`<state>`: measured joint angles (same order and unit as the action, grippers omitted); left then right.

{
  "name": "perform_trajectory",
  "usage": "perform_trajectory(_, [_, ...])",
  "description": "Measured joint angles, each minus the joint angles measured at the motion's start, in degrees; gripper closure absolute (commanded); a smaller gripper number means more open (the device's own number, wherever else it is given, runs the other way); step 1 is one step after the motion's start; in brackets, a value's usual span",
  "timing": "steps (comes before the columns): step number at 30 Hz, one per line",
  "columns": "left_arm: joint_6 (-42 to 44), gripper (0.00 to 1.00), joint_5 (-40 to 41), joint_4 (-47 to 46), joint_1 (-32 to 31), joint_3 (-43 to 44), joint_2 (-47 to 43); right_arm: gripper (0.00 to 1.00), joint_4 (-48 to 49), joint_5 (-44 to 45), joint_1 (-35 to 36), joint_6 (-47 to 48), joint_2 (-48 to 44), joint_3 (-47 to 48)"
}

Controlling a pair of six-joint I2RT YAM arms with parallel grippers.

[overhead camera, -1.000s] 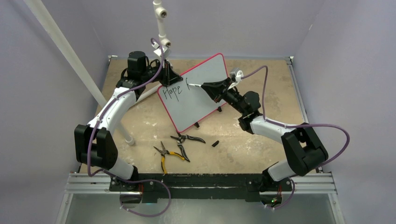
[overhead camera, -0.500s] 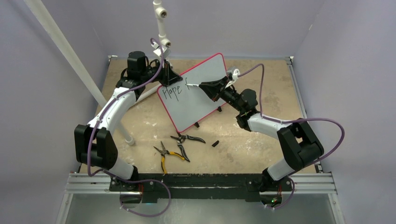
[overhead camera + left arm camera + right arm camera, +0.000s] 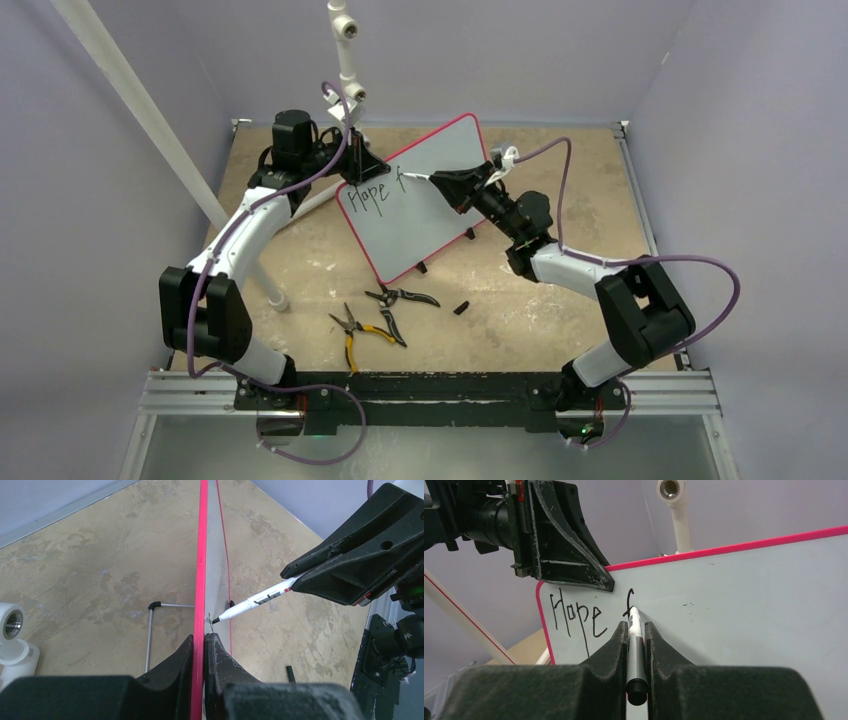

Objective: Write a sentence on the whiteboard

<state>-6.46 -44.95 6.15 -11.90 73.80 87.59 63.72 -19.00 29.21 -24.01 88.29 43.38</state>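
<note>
The whiteboard (image 3: 425, 225) stands tilted on the bench (image 3: 520, 310), upper centre of the top view. The left jaws are clamped on its upper-left rim; the right jaws grip a marker (image 3: 635, 630), tip at the unfinished sentence (image 3: 574, 616), "Hope f". The board looks light, stiff and tippy on small feet: brace it by the rim, press gently.
</note>
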Motion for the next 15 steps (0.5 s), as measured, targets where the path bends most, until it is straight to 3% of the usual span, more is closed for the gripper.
perform_trajectory(15, [-0.02, 1.0, -0.46, -0.07, 0.0, 0.0, 0.0, 1.0, 0.94, 0.31, -0.04, 0.0, -2.19, -2.64])
